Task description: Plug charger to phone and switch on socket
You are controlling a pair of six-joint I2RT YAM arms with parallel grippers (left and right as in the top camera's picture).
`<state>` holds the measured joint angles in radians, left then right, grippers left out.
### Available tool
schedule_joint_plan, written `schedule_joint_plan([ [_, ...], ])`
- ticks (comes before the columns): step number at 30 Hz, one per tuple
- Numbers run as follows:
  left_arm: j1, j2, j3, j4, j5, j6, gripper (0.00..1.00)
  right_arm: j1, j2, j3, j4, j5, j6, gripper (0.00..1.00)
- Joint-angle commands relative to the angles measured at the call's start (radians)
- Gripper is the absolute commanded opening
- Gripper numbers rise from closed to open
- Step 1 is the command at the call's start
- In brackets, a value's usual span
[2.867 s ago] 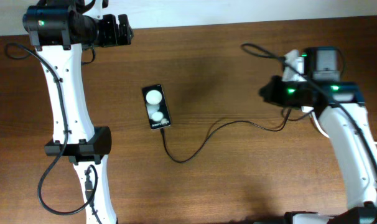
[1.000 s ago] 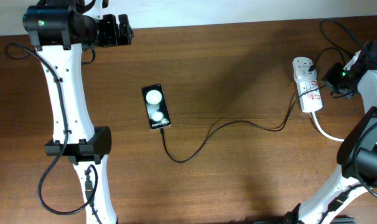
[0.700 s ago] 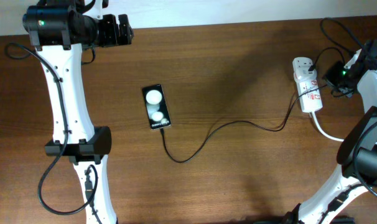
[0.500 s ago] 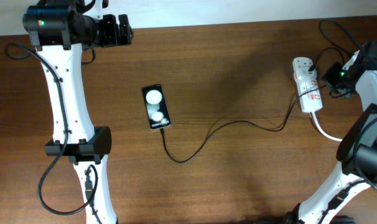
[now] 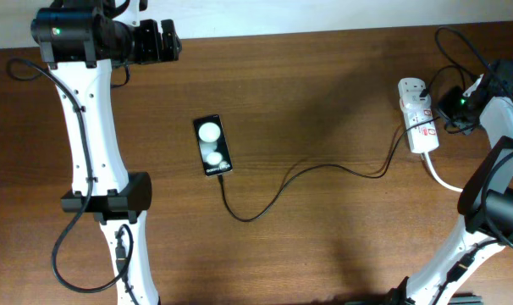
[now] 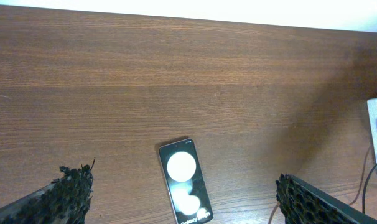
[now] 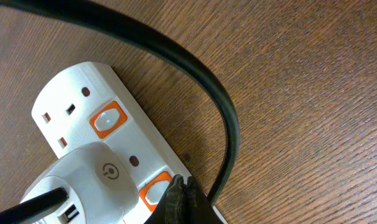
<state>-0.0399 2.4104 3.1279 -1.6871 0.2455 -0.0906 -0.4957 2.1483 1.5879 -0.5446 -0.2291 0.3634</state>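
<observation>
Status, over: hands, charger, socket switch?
Left hand open, far corner, off the phone. Right hand shut, tip at an orange switch on the socket, contact unclear. Charger runs phone to socket. Thick black cable loops beside the socket.

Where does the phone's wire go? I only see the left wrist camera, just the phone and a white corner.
Observer: Overhead, the charger runs from the phone over to the socket.
Operator: Is anything plugged in there?
Observer: Yes, a white plug adapter sits in it, beside an orange switch.
Operator: Where's the other arm?
Observer: The right gripper, shut, is right by a second orange switch.
</observation>
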Motion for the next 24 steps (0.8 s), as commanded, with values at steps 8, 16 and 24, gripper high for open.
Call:
schedule_joint_plan([
  [8, 0.003, -0.022, 0.009, -0.001, -0.007, 0.002, 0.99, 0.011, 0.02, 0.021, 0.004, -0.006, 0.012, 0.04],
  [16, 0.003, -0.022, 0.009, -0.001, -0.007, 0.002, 0.99, 0.013, 0.02, 0.021, 0.003, -0.007, 0.012, 0.04],
  [24, 0.003, -0.022, 0.009, -0.001, -0.007, 0.002, 0.99, 0.037, 0.02, 0.019, 0.004, -0.005, 0.039, 0.04],
])
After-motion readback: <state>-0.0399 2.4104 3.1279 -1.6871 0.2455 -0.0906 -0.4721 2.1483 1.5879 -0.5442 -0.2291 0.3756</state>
